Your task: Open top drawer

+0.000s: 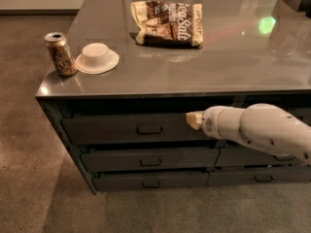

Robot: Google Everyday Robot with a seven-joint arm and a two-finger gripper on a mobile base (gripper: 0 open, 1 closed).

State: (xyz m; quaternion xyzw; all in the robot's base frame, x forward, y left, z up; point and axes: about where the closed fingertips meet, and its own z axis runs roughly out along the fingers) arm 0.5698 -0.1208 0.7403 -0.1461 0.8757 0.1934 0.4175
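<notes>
The top drawer [112, 129] is the wide dark grey front just under the counter, with a small rectangular handle [149, 129] at its middle. None of its inside shows. My gripper [193, 120] has a tan tip on a white arm that reaches in from the right. It is right at the drawer front, at handle height and a short way right of the handle. The arm hides the drawer's right end.
Two shallower drawers [150, 160] lie below, and another stack [262, 177] stands to the right. On the grey countertop [218, 62] are a drink can [60, 53], an upturned white bowl [97, 58] and a snack bag [167, 24]. Brown floor lies to the left and in front.
</notes>
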